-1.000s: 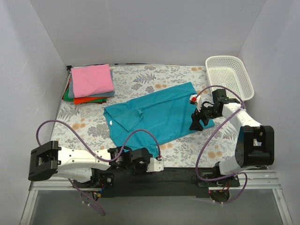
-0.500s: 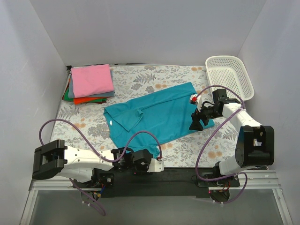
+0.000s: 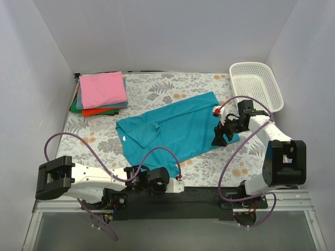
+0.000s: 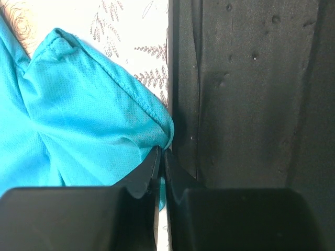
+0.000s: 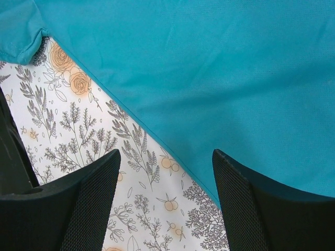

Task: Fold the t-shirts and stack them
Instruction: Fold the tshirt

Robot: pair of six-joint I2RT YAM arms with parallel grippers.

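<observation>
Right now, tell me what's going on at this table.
The left gripper is shut on the near hem of the teal t-shirt. The right gripper hangs open over the shirt's right edge. The shirt lies mostly spread out, not yet folded up. A folded stack, pink on top, sits at the far left.

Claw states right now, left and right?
Left claw: closed on the hem of the teal t-shirt.
Right claw: open, holding nothing.

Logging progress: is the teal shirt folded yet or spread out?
Mostly spread: the teal t-shirt lies open on the table cloth, only one flap turned over, unlike the folded stack.
</observation>
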